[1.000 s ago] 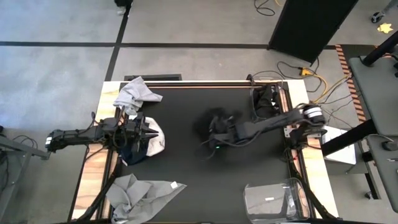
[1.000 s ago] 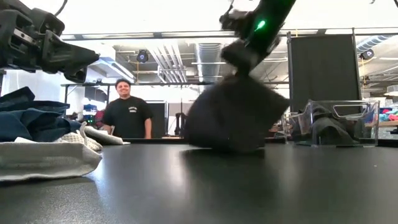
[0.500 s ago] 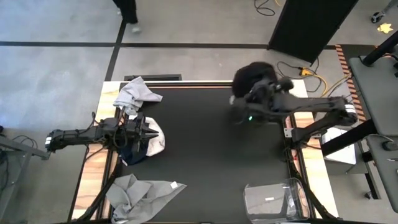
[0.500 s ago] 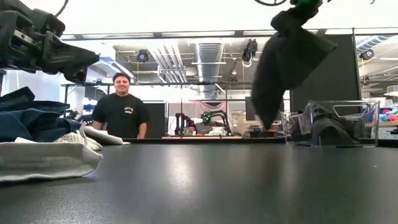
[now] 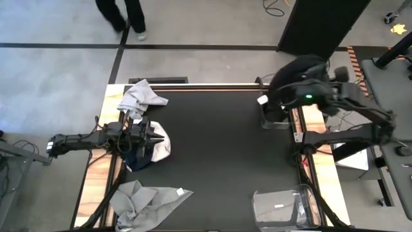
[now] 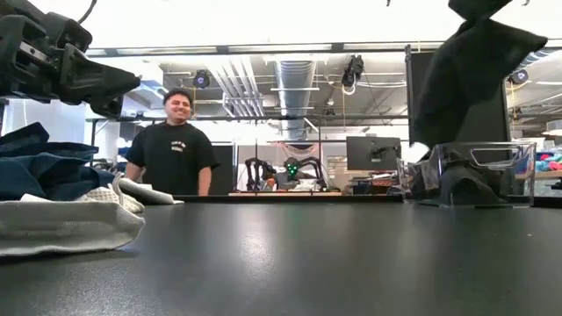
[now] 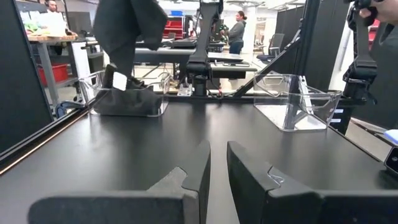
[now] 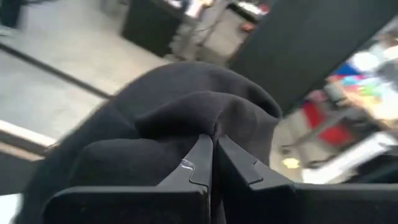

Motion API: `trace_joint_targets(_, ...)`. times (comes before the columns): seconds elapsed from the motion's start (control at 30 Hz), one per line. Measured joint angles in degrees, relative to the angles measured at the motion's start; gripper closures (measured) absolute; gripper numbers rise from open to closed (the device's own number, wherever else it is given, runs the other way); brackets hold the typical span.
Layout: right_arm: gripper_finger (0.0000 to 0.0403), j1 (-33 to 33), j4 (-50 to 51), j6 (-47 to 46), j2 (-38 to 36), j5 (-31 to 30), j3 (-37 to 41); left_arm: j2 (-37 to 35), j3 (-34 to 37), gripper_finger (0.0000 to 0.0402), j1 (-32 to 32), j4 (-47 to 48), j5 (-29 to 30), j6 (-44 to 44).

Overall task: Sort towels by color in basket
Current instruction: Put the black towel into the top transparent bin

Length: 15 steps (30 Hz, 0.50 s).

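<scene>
One black towel (image 5: 293, 80) hangs pinched in right jaws (image 5: 283, 96) above table's (image 5: 219, 161) far-right edge.

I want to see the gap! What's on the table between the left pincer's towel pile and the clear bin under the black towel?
Nothing: in the high view, bare black tabletop runs from the pile to the bin.

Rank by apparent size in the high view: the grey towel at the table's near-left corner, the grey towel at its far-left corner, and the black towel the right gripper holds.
1. Near-left grey towel, largest.
2. Black towel and far-left grey towel: unsure. The black one hangs bunched from the right gripper, raised nearer the camera.
</scene>
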<state>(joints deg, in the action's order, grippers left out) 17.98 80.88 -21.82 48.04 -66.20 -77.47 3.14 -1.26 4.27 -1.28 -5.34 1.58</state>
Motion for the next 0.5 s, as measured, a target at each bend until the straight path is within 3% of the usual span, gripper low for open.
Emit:
trace_joint_targets(0.23,0.0394,-0.02,0.19,0.91,-4.09,16.65,2.21,0.0,0.0,0.0362,-0.01,0.0,0.0,0.0)
trace_joint_targets(0.5,0.0394,-0.06,-0.37,-0.74,2.46,27.28,9.99,0.0,0.0,0.0362,0.0,0.02,0.0,0.0)
